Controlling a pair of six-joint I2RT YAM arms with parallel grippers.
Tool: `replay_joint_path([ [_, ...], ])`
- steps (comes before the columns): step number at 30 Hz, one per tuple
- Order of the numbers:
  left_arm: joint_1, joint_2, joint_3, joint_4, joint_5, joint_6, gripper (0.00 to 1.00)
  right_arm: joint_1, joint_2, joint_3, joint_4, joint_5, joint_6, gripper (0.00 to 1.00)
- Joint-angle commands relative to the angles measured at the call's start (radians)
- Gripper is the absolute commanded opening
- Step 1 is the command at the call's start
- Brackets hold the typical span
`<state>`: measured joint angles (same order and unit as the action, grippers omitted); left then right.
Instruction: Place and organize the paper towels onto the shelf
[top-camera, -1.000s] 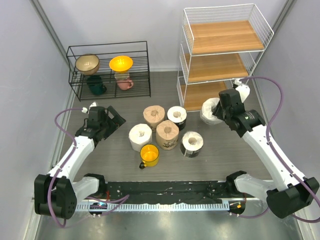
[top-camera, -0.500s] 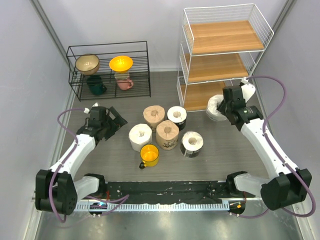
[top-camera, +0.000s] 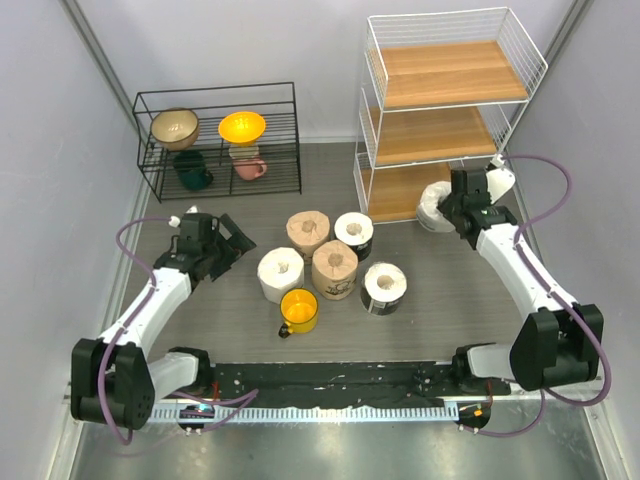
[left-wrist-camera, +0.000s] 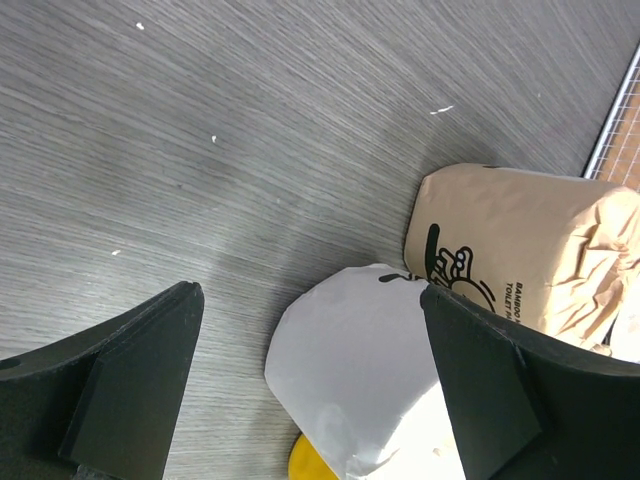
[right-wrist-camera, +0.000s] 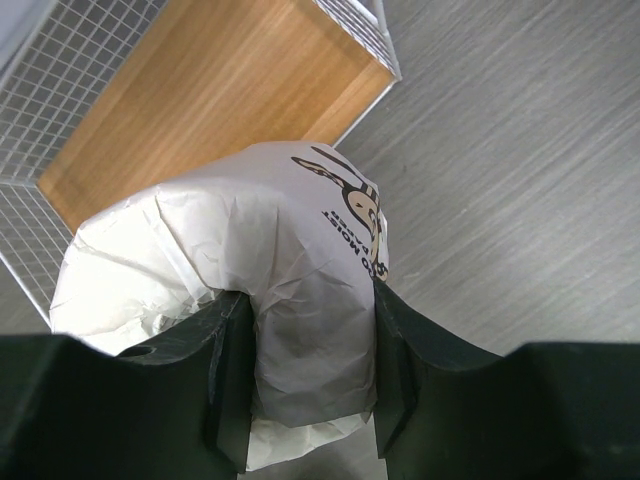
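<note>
My right gripper (top-camera: 450, 205) is shut on a white paper towel roll (top-camera: 433, 207) and holds it at the front of the shelf's (top-camera: 375, 135) bottom board (top-camera: 397, 187). In the right wrist view the roll (right-wrist-camera: 290, 270) is squeezed between my fingers, with the board (right-wrist-camera: 210, 95) just beyond. Five rolls stand mid-table: two tan (top-camera: 308, 230) (top-camera: 334, 268), three white (top-camera: 354, 233) (top-camera: 281, 273) (top-camera: 384, 287). My left gripper (top-camera: 232, 240) is open and empty, left of the cluster. Its wrist view shows a white roll (left-wrist-camera: 370, 370) and a tan roll (left-wrist-camera: 520, 255) ahead.
A yellow mug (top-camera: 299, 310) stands in front of the rolls. A low black wire rack (top-camera: 218, 140) with bowls and mugs stands at the back left. Grey walls close in both sides. The shelf's two upper boards (top-camera: 445, 72) are bare.
My right gripper has carried the white roll back and down to the front of the shelf's bottom board. The left arm has barely moved.
</note>
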<state>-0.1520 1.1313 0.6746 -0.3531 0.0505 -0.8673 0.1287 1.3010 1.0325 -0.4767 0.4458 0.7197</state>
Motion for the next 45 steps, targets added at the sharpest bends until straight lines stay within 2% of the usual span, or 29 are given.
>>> replay_joint_path([
  [1, -0.006, -0.039, 0.019, 0.012, 0.006, 0.004, 0.97, -0.009, 0.018, -0.005, 0.15, 0.034, 0.055, 0.46],
  [20, -0.015, -0.033, 0.008, 0.032, 0.049, -0.007, 0.97, -0.014, 0.095, -0.078, 0.368, 0.171, 0.086, 0.46],
  [33, -0.017, -0.03, -0.006, 0.037, 0.055, -0.009, 0.98, -0.015, 0.225, -0.017, 0.429, 0.175, 0.08, 0.45],
  [45, -0.017, -0.018, -0.003, 0.045, 0.057, -0.007, 0.97, -0.017, 0.28, 0.032, 0.472, 0.18, 0.052, 0.45],
])
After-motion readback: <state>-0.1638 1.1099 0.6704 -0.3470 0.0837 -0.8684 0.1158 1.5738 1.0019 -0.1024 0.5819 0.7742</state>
